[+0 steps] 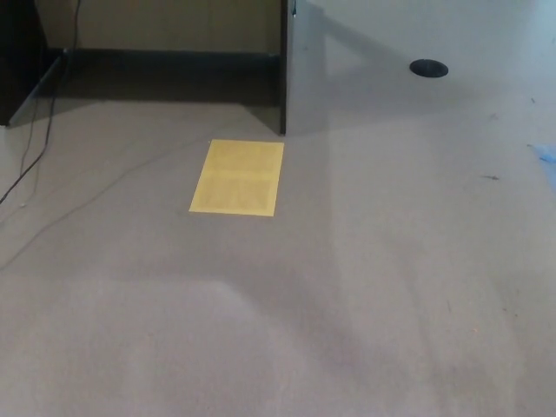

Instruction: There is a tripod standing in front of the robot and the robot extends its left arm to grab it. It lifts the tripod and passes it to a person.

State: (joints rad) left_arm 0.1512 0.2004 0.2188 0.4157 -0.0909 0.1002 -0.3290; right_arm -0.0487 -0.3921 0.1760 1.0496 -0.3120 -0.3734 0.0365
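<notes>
No tripod shows in the head view, and neither of my hands is in the picture. The grey-brown floor (347, 295) lies before me. No person or part of a person is visible.
A yellow rectangular sheet (238, 176) lies flat on the floor at centre left. A grey partition (304, 65) stands upright at the top centre, with a dark recess to its left. A thin cable (35, 156) runs along the left. A black round disc (429, 68) sits at the top right.
</notes>
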